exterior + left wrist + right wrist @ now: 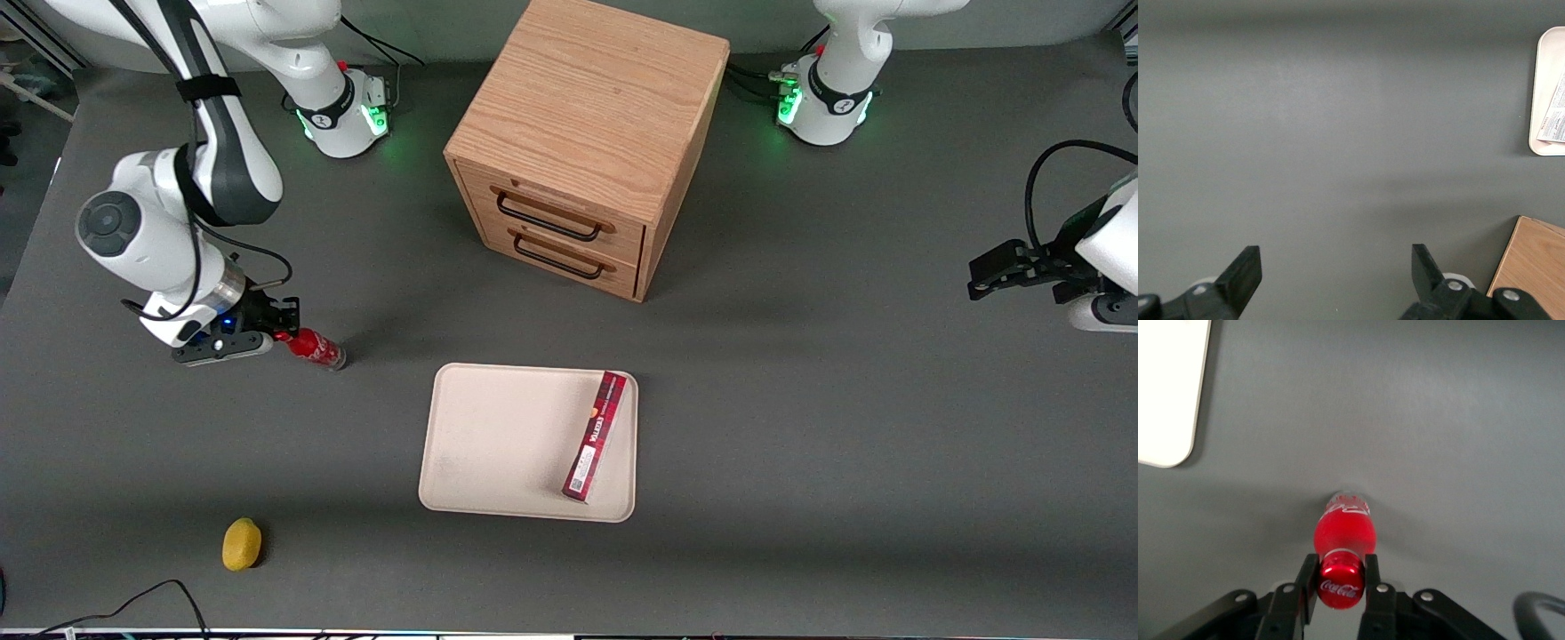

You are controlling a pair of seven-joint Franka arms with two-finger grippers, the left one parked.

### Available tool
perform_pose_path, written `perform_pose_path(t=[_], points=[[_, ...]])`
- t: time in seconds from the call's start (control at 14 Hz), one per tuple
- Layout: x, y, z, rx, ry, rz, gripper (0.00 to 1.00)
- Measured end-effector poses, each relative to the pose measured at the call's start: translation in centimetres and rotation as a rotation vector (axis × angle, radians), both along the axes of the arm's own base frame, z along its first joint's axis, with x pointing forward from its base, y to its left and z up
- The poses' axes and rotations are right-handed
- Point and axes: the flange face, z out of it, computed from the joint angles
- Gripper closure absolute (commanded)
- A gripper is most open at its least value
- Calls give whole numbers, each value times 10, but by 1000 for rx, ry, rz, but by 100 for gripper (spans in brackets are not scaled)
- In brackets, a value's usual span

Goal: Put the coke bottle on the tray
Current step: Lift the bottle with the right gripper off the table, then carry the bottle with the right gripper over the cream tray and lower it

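Lemon (242, 544), boxed tray (498, 444), gripper (277, 336) clamping coke bottle (316, 348)

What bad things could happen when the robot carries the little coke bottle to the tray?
The gripper pinches the coke bottle only at its cap, so the heavier body might swing or slip out during the carry. The tray already has a long red box lying on it; setting the bottle down too near it could bump the box or tip the bottle. The low rim might catch the bottle's base if it comes in too low.
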Motion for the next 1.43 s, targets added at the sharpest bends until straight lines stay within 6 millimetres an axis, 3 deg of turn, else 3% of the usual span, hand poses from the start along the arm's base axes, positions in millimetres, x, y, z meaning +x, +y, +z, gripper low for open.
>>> perform_pose_path(t=[0.14, 0.36, 0.5, 0.57, 0.71, 0.93, 1.14, 1.29, 1.43], points=[[14, 1, 63, -6, 46, -3, 100], [22, 1, 174, -12, 103, -9, 100], [26, 1, 225, -15, 169, -12, 100], [37, 8, 243, -15, 189, -1, 100], [62, 32, 241, -17, 187, 25, 100], [95, 90, 199, -29, 166, 20, 100], [115, 156, 159, -27, 93, 5, 100], [128, 178, 134, -18, 56, -5, 100], [145, 185, 109, -3, 7, -52, 100]])
